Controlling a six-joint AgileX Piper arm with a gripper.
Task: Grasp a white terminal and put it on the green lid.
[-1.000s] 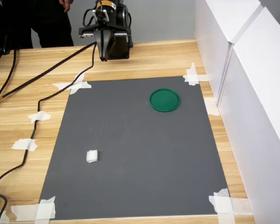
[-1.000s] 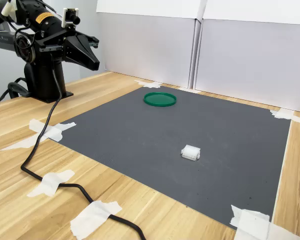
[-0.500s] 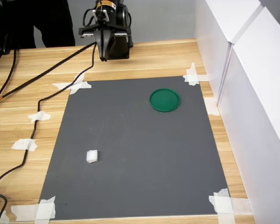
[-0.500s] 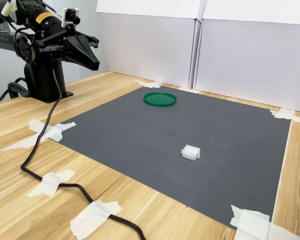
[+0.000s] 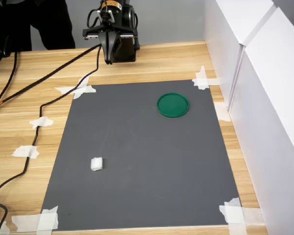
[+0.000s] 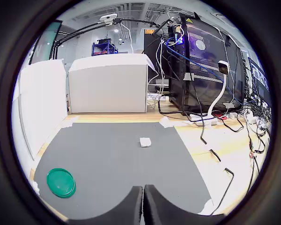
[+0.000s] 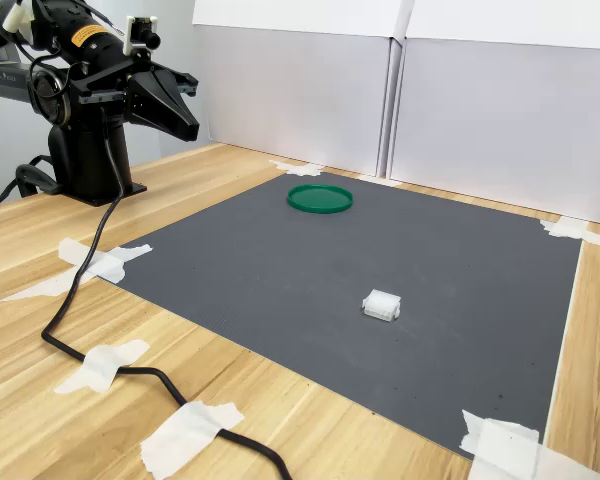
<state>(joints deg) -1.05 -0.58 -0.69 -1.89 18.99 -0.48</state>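
White terminal (image 5: 96, 164) well apart from claw (image 5: 108, 60)

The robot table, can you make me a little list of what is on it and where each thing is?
gripper: shut, empty, raised near the arm's base, off the mat
white terminal: lying on the grey mat, toward the first exterior view's lower left
green lid: flat on the mat, nothing on it, apart from the terminal
grey mat: taped at its corners to the wooden table
black cable: runs along the table beside the mat
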